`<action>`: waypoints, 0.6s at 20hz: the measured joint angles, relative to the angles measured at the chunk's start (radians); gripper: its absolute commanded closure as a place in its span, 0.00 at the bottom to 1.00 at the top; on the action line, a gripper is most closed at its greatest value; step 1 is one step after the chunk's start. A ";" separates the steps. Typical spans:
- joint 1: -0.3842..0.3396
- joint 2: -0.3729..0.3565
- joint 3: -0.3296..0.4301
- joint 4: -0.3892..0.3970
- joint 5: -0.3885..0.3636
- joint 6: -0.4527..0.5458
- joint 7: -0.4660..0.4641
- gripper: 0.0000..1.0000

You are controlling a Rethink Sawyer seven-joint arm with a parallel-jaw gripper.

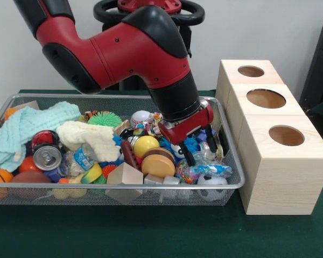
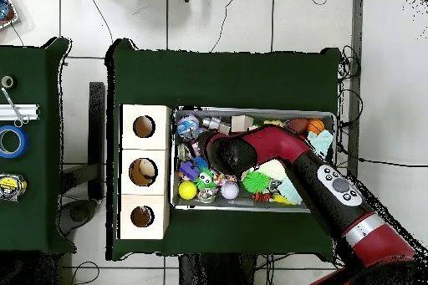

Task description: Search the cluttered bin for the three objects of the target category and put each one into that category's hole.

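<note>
End effector (image 1: 199, 152) low in wire bin (image 1: 232, 183), fingers spread apart, holding nothing, above clutter.

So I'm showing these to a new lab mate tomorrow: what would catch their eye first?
Probably the red arm, bending down into the wire bin with its gripper open just above the toys at the bin's box-side end. Next, the clutter itself: a yellow ball, a can and a pale blue cloth. Then the three wooden boxes beside the bin, each with a round hole on top.
</note>
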 measured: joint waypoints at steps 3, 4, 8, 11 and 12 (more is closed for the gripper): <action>0.000 0.004 0.000 -0.005 -0.004 0.000 0.000 0.00; 0.000 0.006 0.000 -0.008 -0.005 0.000 0.000 0.00; 0.001 0.016 0.000 -0.017 -0.005 -0.005 0.000 0.00; 0.001 0.019 0.000 -0.020 -0.005 -0.005 0.000 0.00; 0.001 0.019 0.000 -0.020 -0.005 -0.006 0.000 0.00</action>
